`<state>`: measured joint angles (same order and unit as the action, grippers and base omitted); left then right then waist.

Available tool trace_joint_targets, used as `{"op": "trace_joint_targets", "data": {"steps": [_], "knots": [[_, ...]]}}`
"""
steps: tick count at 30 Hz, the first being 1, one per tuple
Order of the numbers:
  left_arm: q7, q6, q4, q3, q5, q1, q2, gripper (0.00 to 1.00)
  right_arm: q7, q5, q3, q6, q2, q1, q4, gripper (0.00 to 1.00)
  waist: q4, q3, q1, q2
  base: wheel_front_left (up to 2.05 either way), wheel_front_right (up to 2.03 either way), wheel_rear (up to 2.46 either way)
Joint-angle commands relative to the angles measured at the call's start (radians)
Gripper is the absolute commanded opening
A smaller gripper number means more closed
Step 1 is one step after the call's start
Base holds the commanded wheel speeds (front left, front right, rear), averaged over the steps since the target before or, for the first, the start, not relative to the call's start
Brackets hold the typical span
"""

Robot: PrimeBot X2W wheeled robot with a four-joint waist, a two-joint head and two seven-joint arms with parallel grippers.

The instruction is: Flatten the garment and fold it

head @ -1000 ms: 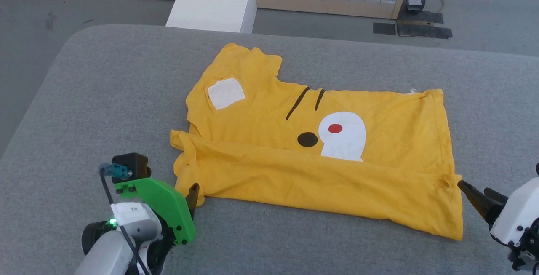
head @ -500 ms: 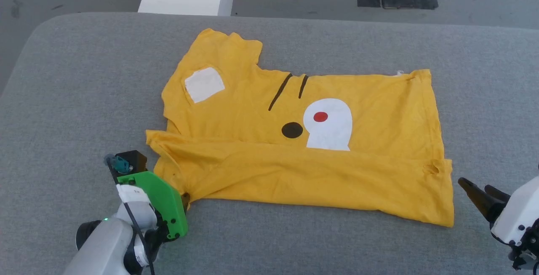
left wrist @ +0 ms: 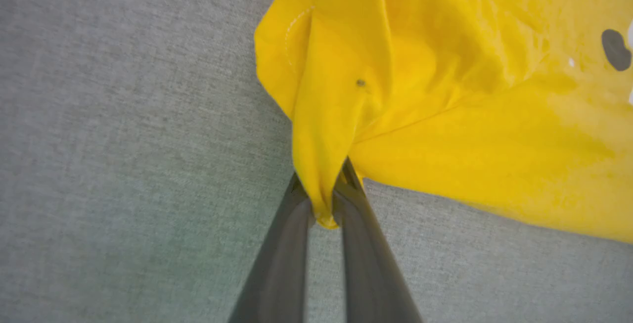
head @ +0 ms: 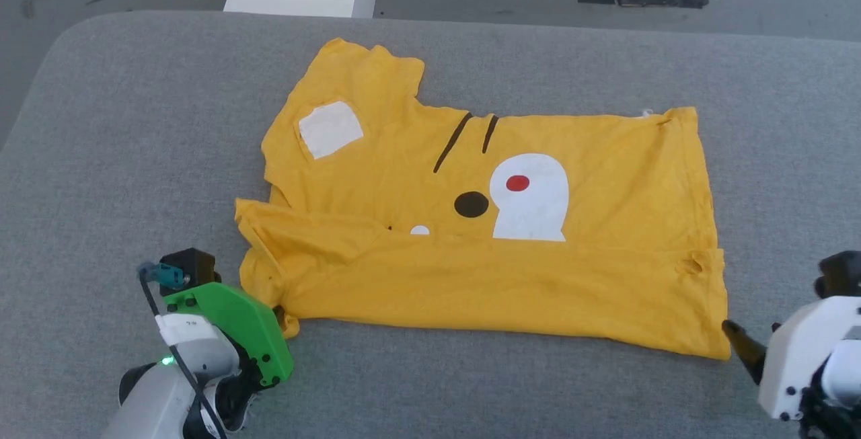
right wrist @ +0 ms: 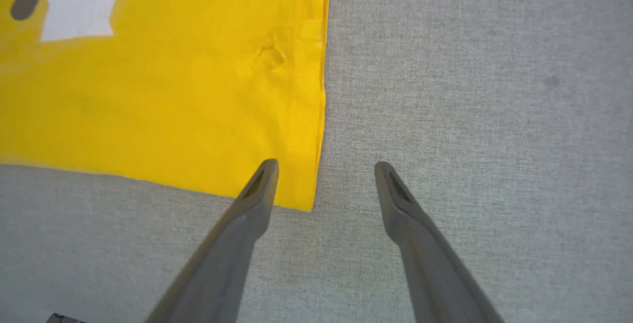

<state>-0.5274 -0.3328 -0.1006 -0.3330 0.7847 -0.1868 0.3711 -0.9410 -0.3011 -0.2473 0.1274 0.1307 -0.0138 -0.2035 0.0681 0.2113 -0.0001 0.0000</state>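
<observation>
Evidently soft, light, limp cloth: garment lies mid-table on grey padded table, near part folded over print. Left gripper fingers closed on bunched near-left corner. Right gripper fingers spread astride near-right hem corner, gripping nothing. Best holds: corners and hems; thin layers likely to slip apart.

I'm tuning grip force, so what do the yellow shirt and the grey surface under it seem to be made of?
Shirt: thin matte knit, probably cotton jersey; it gathers in soft folds where the left end effector pinches it, with stitched hems. Surface: matte grey woven-looking fabric, fine weave visible; its backing can't be told.
</observation>
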Motion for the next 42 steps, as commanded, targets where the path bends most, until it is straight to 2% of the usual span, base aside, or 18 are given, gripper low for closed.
{"op": "trace_joint_targets", "data": {"steps": [1, 10, 15, 16, 17, 18, 19, 26, 33, 38, 42], "knots": [[-0.001, -0.008, 0.007, 0.006, 0.000, 0.013, 0.011, 0.00, 0.010, 0.028, 0.015, 0.003, 0.002, 0.002, 0.017, 1.00, 0.006, 0.012, 0.0001, 0.0000, 0.00, 0.00, 0.00], [-0.003, -0.014, 0.036, -0.001, -0.003, 0.011, 0.010, 0.00, 0.062, 0.112, 0.105, 0.003, 0.009, 0.061, 0.161, 1.00, 0.020, 0.048, 0.0001, 0.0000, 0.00, 0.00, 0.00], [0.002, -0.013, 0.034, -0.004, -0.001, 0.007, 0.005, 0.00, 0.072, 0.111, 0.131, 0.003, 0.022, 0.076, 0.212, 1.00, 0.024, 0.054, 0.0001, 0.0000, 0.00, 0.00, 0.00], [0.004, -0.012, 0.033, -0.003, 0.001, 0.007, 0.004, 0.00, 0.072, 0.104, 0.130, 0.003, 0.023, 0.078, 0.218, 0.38, 0.024, 0.052, 0.0001, 0.0000, 0.00, 0.00, 0.00], [0.006, -0.011, 0.034, -0.001, 0.003, 0.007, 0.003, 0.00, 0.073, 0.099, 0.128, 0.003, 0.025, 0.081, 0.220, 0.09, 0.024, 0.051, 0.0001, 0.0000, 0.00, 0.00, 0.00], [0.012, -0.008, 0.036, 0.003, 0.005, 0.006, 0.004, 0.00, 0.072, 0.092, 0.127, 0.003, 0.030, 0.084, 0.221, 0.09, 0.024, 0.048, 0.0001, 0.0000, 0.00, 0.00, 0.00], [0.013, -0.006, 0.036, 0.005, 0.005, 0.006, 0.006, 0.00, 0.070, 0.084, 0.127, 0.003, 0.035, 0.086, 0.219, 0.00, 0.023, 0.044, 0.0001, 0.0000, 0.00, 0.00, 0.00], [0.024, -0.009, 0.075, 0.053, 0.034, 0.045, 0.036, 0.00, 0.061, 0.017, 0.085, 0.003, 0.075, 0.076, 0.152, 0.00, 0.014, -0.017, 0.0001, 0.0000, 0.00, 0.00, 0.00], [0.000, -0.040, 0.177, 0.072, 0.055, 0.158, 0.067, 0.00, -0.004, -0.010, 0.009, 0.003, 0.081, -0.004, 0.061, 0.00, 0.012, -0.071, 0.0001, 0.0000, 0.00, 0.00, 0.00], [-0.031, -0.059, 0.206, 0.046, 0.071, 0.235, 0.056, 0.00, -0.072, -0.012, 0.002, 0.003, 0.065, -0.086, 0.060, 0.00, 0.012, -0.082, 0.0001, 0.0000, 0.00, 0.00, 0.00], [-0.036, -0.060, 0.179, 0.031, 0.082, 0.252, 0.039, 0.00, -0.069, -0.001, 0.013, 0.003, 0.048, -0.119, 0.101, 0.00, 0.010, -0.080, 0.0001, 0.0000, 0.00, 0.00, 0.00]]}}
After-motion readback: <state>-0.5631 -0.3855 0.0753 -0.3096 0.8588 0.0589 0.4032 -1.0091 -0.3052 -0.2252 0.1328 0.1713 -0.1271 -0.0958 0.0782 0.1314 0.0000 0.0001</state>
